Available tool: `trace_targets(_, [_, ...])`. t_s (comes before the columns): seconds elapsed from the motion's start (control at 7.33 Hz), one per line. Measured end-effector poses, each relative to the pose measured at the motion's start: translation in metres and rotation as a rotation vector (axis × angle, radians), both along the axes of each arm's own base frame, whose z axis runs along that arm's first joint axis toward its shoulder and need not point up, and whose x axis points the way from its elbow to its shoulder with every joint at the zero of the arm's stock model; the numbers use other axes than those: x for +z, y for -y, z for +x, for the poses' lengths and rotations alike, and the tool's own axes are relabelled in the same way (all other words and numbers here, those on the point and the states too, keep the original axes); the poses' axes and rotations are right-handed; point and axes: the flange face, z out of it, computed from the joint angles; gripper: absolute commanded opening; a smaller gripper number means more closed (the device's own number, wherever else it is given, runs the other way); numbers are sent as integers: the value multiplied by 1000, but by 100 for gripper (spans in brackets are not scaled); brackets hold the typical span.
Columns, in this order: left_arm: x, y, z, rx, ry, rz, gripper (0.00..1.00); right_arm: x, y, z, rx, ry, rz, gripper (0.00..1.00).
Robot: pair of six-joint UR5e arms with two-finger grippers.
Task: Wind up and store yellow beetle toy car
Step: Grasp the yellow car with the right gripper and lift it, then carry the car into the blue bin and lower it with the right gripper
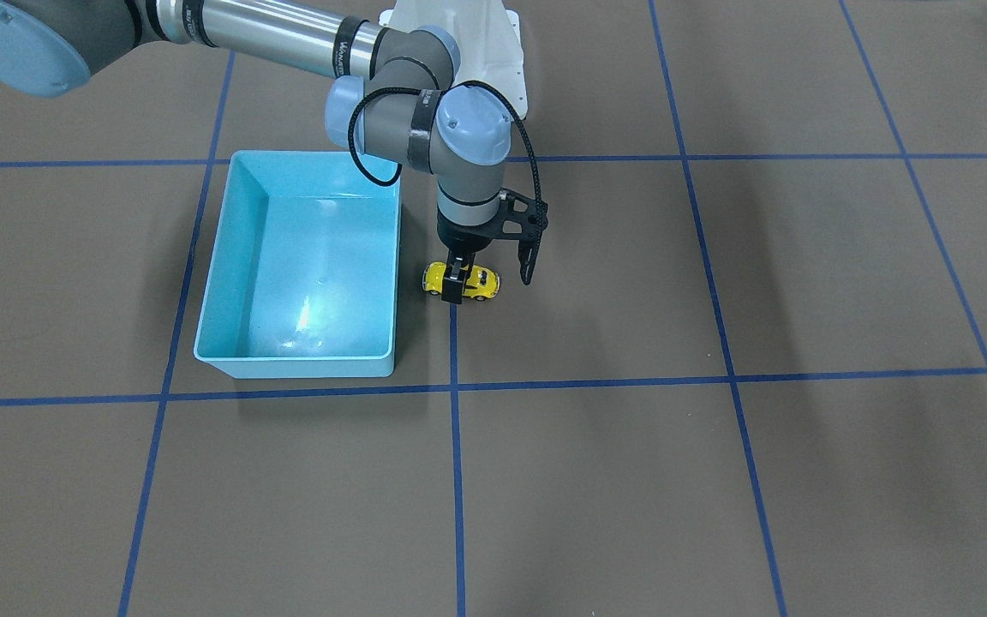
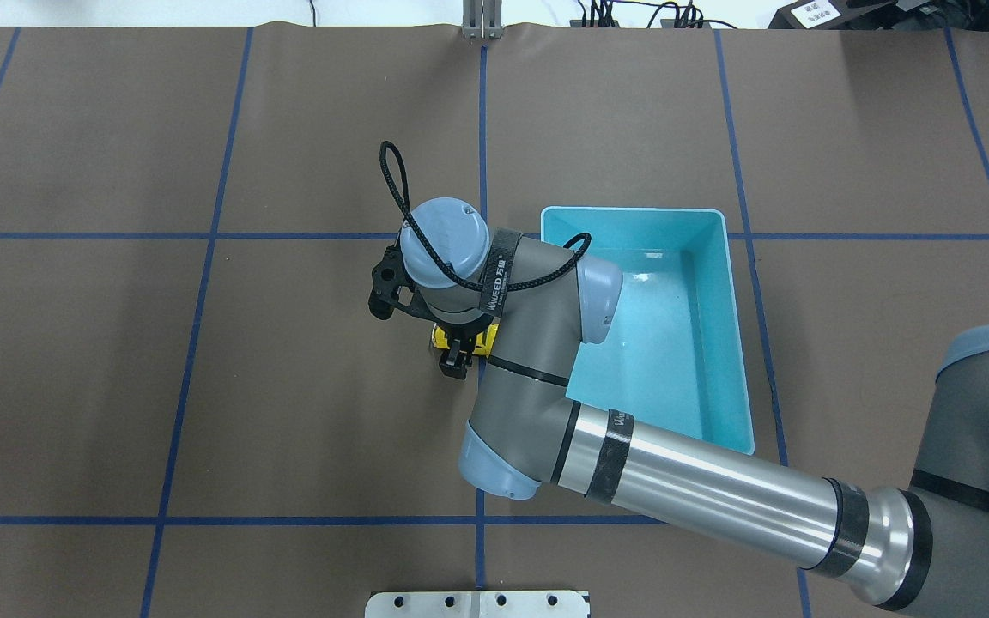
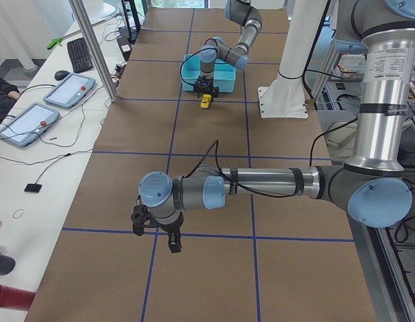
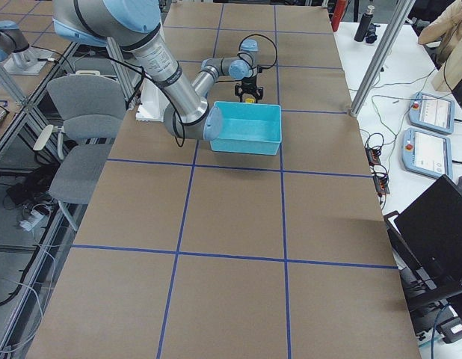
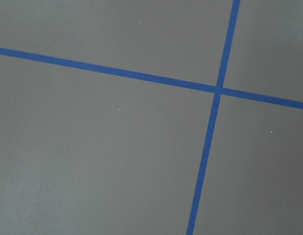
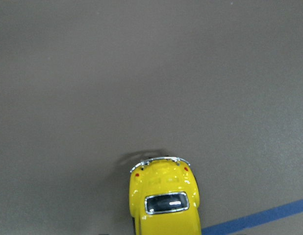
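overhead exterior: the yellow car [image 2: 443,338] is largely hidden under the right gripper [image 2: 458,350], which is only starting to close around it. the left gripper's [image 3: 172,241] state cannot be told.

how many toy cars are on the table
1. The yellow toy car sits just outside the blue bin, between the still open fingers of the right gripper. The bin looks empty, and no other car shows in any view.

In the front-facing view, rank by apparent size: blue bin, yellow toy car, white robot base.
Largest: blue bin.
Then: white robot base, though partly hidden by the right arm.
Smallest: yellow toy car.
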Motion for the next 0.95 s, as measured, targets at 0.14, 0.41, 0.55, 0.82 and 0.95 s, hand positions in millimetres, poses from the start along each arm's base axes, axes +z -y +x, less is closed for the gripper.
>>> trace_targets(0.14, [0,0,0,1,0,4,100,1,0,0,1,1,-3,0])
trace_targets(0.41, [1,-1,0,3,0,5,100,-12,-3,4,-4,15,-20,0])
trace_targets(0.55, [3,-3,0,3,0,3,100,-40,-7,11,-2,15,-40,0])
trace_targets(0.82, [4,-6,0,2,1,-1,100,-108,-17,64,4,13,-106,0])
trace_targets(0.95, [4,-7,0,1,-1,-3,100,-107,-17,111,11,33,-136,0])
